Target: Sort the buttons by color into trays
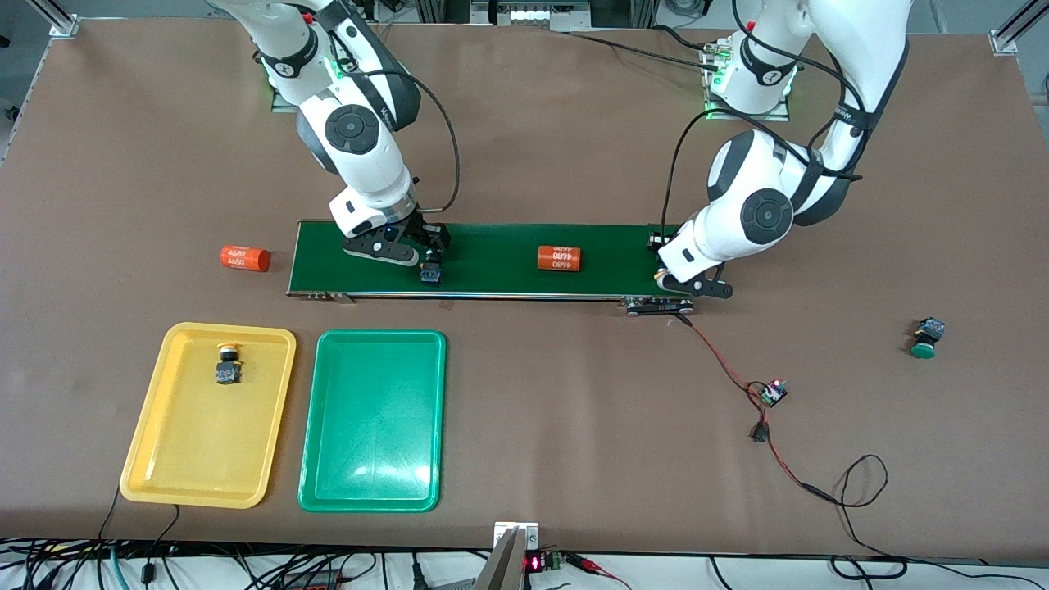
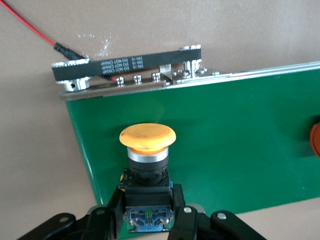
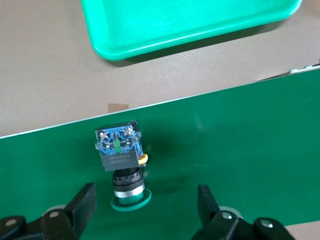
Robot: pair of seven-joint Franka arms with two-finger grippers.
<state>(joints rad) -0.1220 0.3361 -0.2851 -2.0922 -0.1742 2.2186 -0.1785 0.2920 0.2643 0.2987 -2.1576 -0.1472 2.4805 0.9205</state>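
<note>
My left gripper (image 2: 146,202) is shut on the black-blue body of a yellow-capped button (image 2: 147,140) at the left arm's end of the dark-green belt (image 2: 225,150); in the front view this gripper (image 1: 672,279) is low at that belt end. My right gripper (image 3: 145,200) stands open around a green-capped button (image 3: 120,155) that lies on the belt, its fingers (image 3: 85,200) well apart from it. From the front, that button (image 1: 432,274) is under the right gripper (image 1: 428,258). Another yellow button (image 1: 227,365) lies in the yellow tray (image 1: 164,459). The green tray (image 1: 373,459) holds nothing. Another green button (image 1: 926,338) lies on the table toward the left arm's end.
One orange cylinder (image 1: 559,259) lies on the belt (image 1: 508,279), another (image 1: 245,259) on the table off the belt's end toward the right arm. A red-and-black wire with a small board (image 1: 770,393) runs from the belt's drive (image 1: 656,307) toward the front camera.
</note>
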